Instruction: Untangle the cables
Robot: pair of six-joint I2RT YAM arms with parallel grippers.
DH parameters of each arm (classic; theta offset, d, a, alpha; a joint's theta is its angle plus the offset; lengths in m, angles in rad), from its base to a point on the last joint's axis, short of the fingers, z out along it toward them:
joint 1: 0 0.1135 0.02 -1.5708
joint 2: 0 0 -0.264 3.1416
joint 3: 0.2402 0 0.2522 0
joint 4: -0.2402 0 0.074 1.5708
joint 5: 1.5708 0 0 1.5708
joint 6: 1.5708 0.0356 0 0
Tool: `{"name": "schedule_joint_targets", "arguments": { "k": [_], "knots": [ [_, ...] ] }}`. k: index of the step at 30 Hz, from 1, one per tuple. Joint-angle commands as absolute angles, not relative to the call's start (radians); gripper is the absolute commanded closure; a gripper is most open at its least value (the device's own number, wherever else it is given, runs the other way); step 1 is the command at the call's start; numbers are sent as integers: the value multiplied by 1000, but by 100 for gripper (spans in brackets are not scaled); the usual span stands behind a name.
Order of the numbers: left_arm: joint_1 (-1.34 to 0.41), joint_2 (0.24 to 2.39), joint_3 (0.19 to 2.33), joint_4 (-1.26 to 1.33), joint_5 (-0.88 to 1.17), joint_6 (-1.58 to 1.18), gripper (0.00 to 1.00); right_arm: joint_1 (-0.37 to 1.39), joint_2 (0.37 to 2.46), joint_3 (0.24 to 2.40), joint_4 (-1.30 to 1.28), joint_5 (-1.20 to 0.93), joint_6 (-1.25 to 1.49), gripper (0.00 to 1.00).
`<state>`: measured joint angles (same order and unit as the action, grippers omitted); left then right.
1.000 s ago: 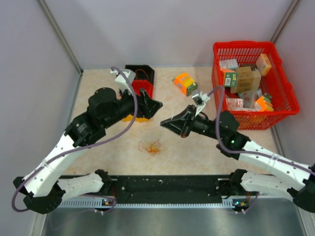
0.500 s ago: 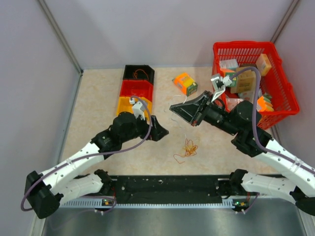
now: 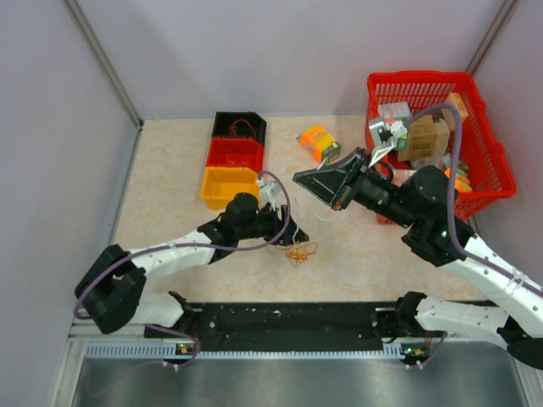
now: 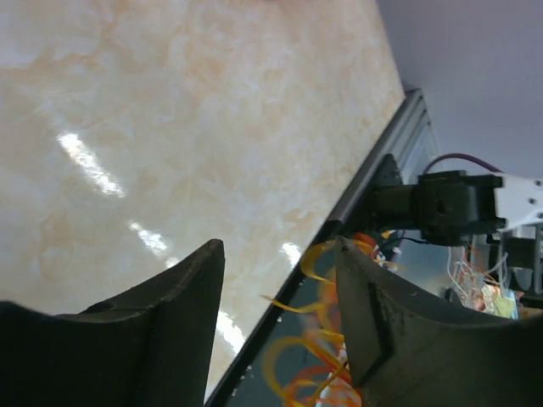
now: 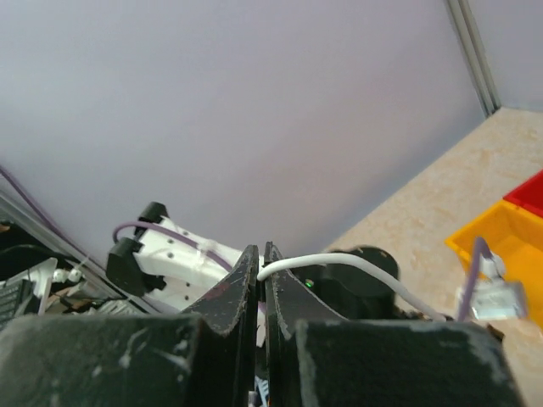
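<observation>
The cables [image 3: 299,252] are a small clump of orange and yellow loops hanging above the table near the front rail. My left gripper [image 3: 287,238] lies low beside the clump, open. In the left wrist view its jaws [image 4: 276,248] stand apart, with orange and yellow loops [image 4: 327,339] between them, close to the right finger. My right gripper [image 3: 299,178] is raised above the table, behind the clump. In the right wrist view it [image 5: 261,251] is shut on a thin white wire [image 5: 339,264] that arcs away to the right.
A red basket [image 3: 501,182] full of small boxes stands at the back right, close behind the right arm. An orange box [image 3: 318,142] lies at the back middle. Black [image 3: 237,127], red [image 3: 236,154] and yellow [image 3: 222,182] bins stand in a row at the back left.
My left gripper has swung down and right to the clump. The clump was moved right, then shifted a little left. My right gripper has risen up and back, staying shut.
</observation>
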<state>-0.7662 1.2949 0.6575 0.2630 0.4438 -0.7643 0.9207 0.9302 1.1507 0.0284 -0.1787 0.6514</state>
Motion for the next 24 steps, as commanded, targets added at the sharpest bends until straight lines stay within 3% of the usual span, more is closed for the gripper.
{"name": "schedule_joint_targets", "arguments": {
  "k": [1, 6, 11, 13, 15, 20, 24],
  "knots": [
    [-736, 1409, 666, 267, 373, -753, 45, 931, 922, 1264, 71, -196, 658, 100],
    [-735, 1552, 623, 419, 462, -796, 59, 930, 943, 1383, 2, -157, 594, 100],
    [-729, 1562, 594, 400, 410, -766, 87, 930, 968, 1534, -117, -78, 474, 100],
    [-712, 1545, 586, 393, 423, -753, 87, 931, 969, 1549, -130, -46, 431, 100],
    [-701, 1493, 569, 388, 423, -735, 78, 931, 966, 1533, -146, -22, 411, 100],
    [-701, 1242, 540, 308, 368, -657, 43, 930, 934, 1393, -135, 53, 425, 100],
    [-704, 1040, 512, 302, 356, -614, 23, 930, 917, 1321, -123, 129, 442, 100]
  ]
}}
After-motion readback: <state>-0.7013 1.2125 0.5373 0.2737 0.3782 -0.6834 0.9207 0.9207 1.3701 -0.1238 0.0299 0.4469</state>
